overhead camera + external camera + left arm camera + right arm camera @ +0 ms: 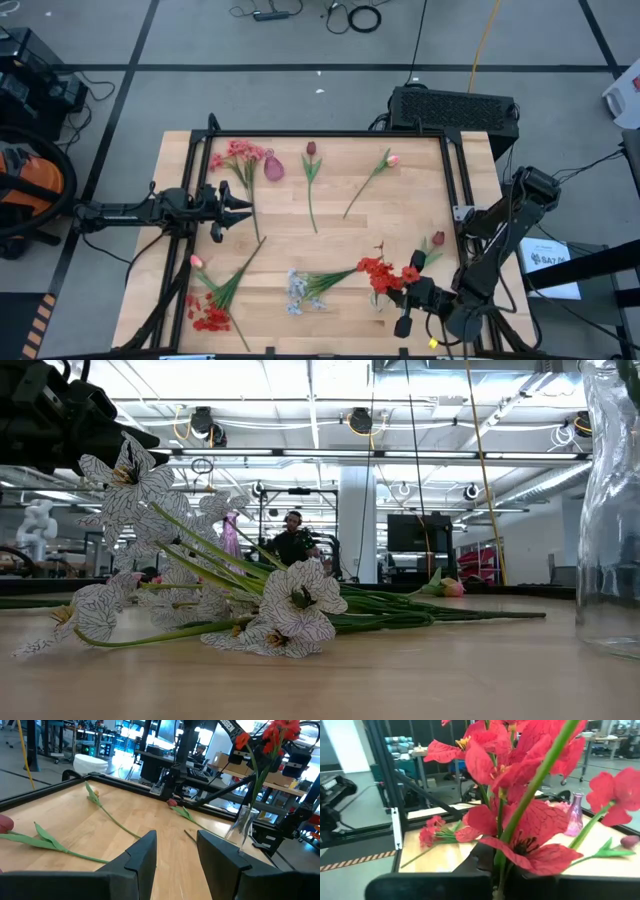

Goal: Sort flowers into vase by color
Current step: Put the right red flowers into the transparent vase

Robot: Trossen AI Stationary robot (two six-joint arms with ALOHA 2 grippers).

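Observation:
My right gripper [402, 300] is at the table's near right, shut on a red flower spray [385, 274] that stands in a clear glass vase [244, 827]. My left gripper [175, 845] waits open at the table's left side [243, 205], touching nothing. The small pink-purple vase [273, 166] stands near the far edge beside a pink cluster [240, 152]. Lying flat on the table are a maroon tulip [311, 148], a pink bud [392, 160], a second maroon tulip [437, 238], the pale blue-white bunch [297, 290], and a red cluster [210, 316] with a pink bud [197, 262]. My right gripper pinches the red spray's green stem [501, 862] just below the blossoms, between its two fingers. It comes in about level from the table's right side. The spray stands upright, with its lower stem [250, 795] down in the clear glass vase.
A black frame [300, 132] runs round the table. A black box [455, 108] sits beyond the far right corner. The middle of the table [340, 240] is bare wood. A person [292, 540] stands far off in the room.

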